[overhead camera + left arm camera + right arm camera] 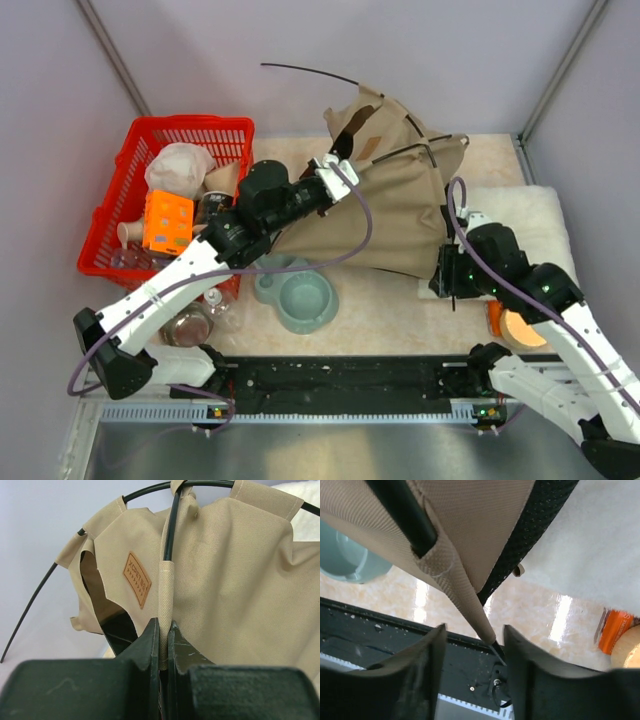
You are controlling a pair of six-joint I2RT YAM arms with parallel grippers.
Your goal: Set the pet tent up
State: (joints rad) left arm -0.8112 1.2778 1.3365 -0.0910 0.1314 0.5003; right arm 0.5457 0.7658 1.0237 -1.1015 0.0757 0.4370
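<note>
From above, the tan fabric pet tent (400, 215), with thin dark poles and a black lining, lies half collapsed at the middle back of the bench (400, 325). It sits between a red plastic basket (110, 215) and a fluffy white cushion (530, 215), with a grey-green double pet bowl (300, 297) just in front. The left end effector (335, 172) is at the tent's upper edge. The right end effector (447, 275) is at its near right corner.

In the left wrist view, the left end effector (164, 625) is clenched on a tan fabric pole sleeve (166, 595), from which a dark curved pole (170, 525) rises. A small brown label patch (136, 579) sits just beside it. This hold looks like the anchor for the step, so it should stay firm and steady while the corner is worked.

In the right wrist view, the right end effector (472, 630) is released. Its fingers stand on either side of the tapered tip of a corner sleeve (465, 595) without pinching it. A thin pole end pokes out below the tip, and the black mesh lining (530, 530) hangs just beside it. The step appears to be seating or tensioning this corner. To do it well, centre the tip between the fingers and close on the sleeve and pole together, leaving the lining out. Then draw the corner away from the left hold gently so the poles bow and do not spring free.
</note>
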